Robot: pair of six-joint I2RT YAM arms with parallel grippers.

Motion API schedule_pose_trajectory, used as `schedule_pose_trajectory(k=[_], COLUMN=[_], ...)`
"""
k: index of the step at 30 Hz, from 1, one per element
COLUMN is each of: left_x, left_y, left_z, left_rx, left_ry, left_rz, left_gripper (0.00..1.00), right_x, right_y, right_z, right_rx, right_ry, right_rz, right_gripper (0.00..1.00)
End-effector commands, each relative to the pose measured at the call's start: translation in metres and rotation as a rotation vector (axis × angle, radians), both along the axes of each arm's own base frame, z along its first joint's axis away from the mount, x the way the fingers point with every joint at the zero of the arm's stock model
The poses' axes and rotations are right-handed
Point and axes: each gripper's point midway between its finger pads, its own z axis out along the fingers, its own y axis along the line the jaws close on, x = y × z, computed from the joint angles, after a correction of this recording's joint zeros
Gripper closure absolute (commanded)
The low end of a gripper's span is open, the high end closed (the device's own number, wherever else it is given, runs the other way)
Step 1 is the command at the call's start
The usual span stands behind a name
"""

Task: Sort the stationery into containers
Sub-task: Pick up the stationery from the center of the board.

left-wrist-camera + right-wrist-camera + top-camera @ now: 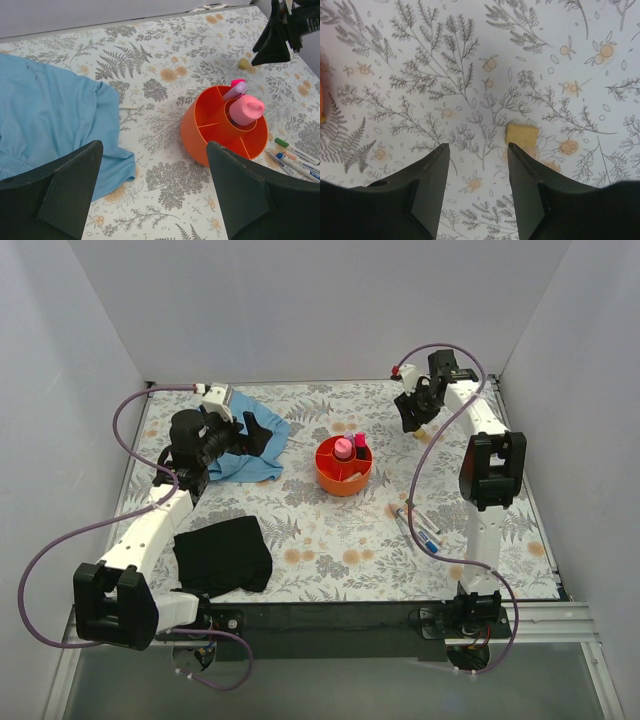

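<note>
Gaping empty, jaws of left gripper [153, 144] and right gripper [477, 146]; tan block [522, 134] clearest from right wrist.

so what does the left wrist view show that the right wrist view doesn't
Only left wrist: the blue cloth, the pink bottle in the centre of the orange bowl, markers beside it. Only right wrist: a close look between the right gripper's open fingers. Both: the small tan block and the floral table cover.
</note>
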Motion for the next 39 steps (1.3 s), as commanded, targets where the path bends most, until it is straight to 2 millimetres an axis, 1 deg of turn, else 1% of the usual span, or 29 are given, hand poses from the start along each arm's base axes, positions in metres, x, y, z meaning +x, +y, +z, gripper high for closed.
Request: schedule_pose_trajectory(k=[1, 3, 5, 12, 16, 24, 27, 32, 33, 38, 39], left_x=[0.005, 0.008, 0.009, 0.014, 0.017, 0.02, 0.02, 0.024, 0.025, 0.028, 0.029], left_y=[0.002, 0.0, 0.0, -0.002, -0.003, -0.004, -0.005, -0.005, -0.005, -0.007, -0.007], left_z=[0.007, 0.006, 0.005, -0.001, -0.002, -0.006, -0.007, -0.009, -0.012, -0.011, -0.012], left_rx=[0.017, 0.017, 0.017, 0.019, 0.015, 0.018, 0.018, 0.028, 0.03, 0.03, 0.03], left_ry=[-0.008, -0.005, -0.004, 0.01, 0.016, 0.028, 0.032, 0.038, 0.045, 0.047, 0.05], left_rz=[-0.006, -0.009, -0.011, -0.015, -0.02, -0.022, -0.025, -0.025, -0.026, -0.036, -0.037], left_gripper=[0.15, 0.15, 0.15, 0.15, 0.15, 0.15, 0.15, 0.15, 0.15, 0.15, 0.15], right_x=[0.034, 0.037, 0.036, 0.015, 0.012, 0.029, 0.029, 0.032, 0.033, 0.039, 0.04], right_y=[-0.002, -0.006, -0.009, -0.019, -0.024, -0.03, -0.032, -0.038, -0.038, -0.04, -0.04], right_z=[0.028, 0.025, 0.018, -0.015, -0.031, -0.036, -0.048, -0.059, -0.064, -0.068, -0.072], right_rx=[0.033, 0.006, -0.008, -0.041, -0.049, -0.066, -0.078, -0.078, -0.076, -0.071, -0.072], right_ry=[-0.097, -0.105, -0.094, 0.008, 0.048, 0.02, 0.038, 0.052, 0.06, 0.052, 0.057], right_rz=[-0.03, -0.022, -0.018, -0.02, -0.029, -0.036, -0.033, -0.041, -0.043, -0.048, -0.049], right_gripper=[0.39, 0.39, 0.39, 0.38, 0.37, 0.36, 0.36, 0.36, 0.36, 0.36, 0.36])
